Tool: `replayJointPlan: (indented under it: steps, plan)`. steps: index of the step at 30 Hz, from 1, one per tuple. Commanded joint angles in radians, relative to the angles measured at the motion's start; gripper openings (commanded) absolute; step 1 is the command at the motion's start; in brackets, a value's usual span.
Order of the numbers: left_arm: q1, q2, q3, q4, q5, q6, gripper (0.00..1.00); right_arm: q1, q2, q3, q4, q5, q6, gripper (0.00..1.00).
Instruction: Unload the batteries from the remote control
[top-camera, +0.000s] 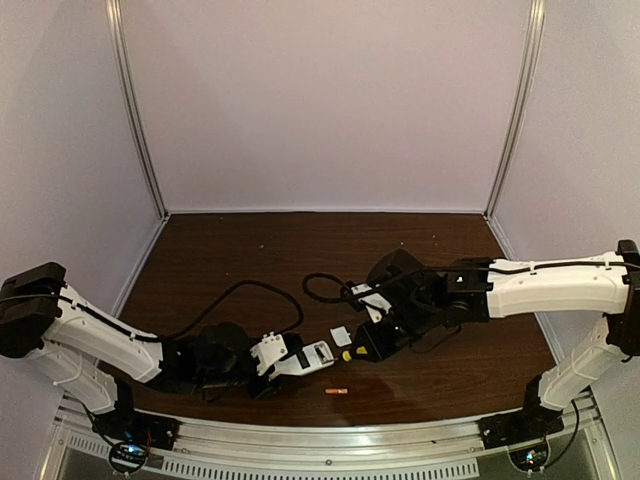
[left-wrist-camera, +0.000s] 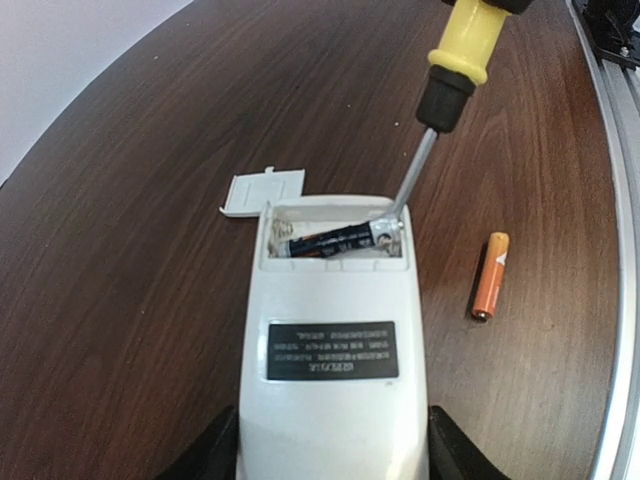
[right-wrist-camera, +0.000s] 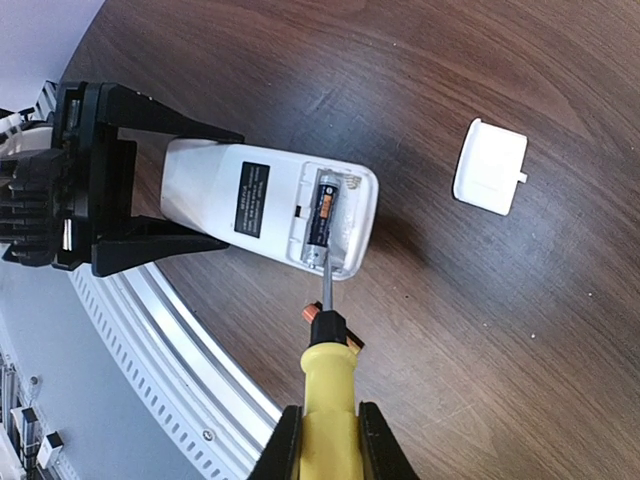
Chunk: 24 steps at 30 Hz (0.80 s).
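The remote control (left-wrist-camera: 335, 400) is held face down above the tabletop (left-wrist-camera: 150, 300), its near end clamped between the fingers of the left pincer (left-wrist-camera: 335, 462) and its battery bay uncovered. The dark battery (left-wrist-camera: 330, 241) is seated crosswise in that bay, while the orange battery (left-wrist-camera: 491, 274) is left loose on the wood just beside the remote. The right pincer (right-wrist-camera: 330, 440) is closed narrowly on the yellow handle of a screwdriver (right-wrist-camera: 328, 375), whose tip is set against one end of the seated battery. That battery is judged light, stiff and smooth, probably sprung against its contacts and apt to roll once freed. It would best be levered up at that end rather than pinched, then taken across its middle. The remote's hard shell is judged slippery, so a firm hold across its sides is needed. In the left wrist view the tip's contact is shown closely, but the detached cover (left-wrist-camera: 262, 190) seems to touch the remote. In the right wrist view it is seen lying well apart, while the orange battery is nearly hidden behind the screwdriver. In the top view the bay is too small to be read.
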Motion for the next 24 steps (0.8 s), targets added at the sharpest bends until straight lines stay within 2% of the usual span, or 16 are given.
replayJointPlan:
  steps: [1,12,24]
  plan:
    - [0.005,-0.013,0.022,0.061,0.010,0.008,0.00,-0.037,-0.023,-0.028,0.010,-0.067,-0.029,0.00]
    - [0.005,-0.023,0.019,0.061,0.017,0.009,0.00,-0.080,-0.132,-0.242,0.275,-0.128,0.010,0.00]
    - [0.005,-0.022,0.015,0.071,0.017,0.013,0.00,-0.091,-0.147,-0.385,0.520,-0.174,0.036,0.00]
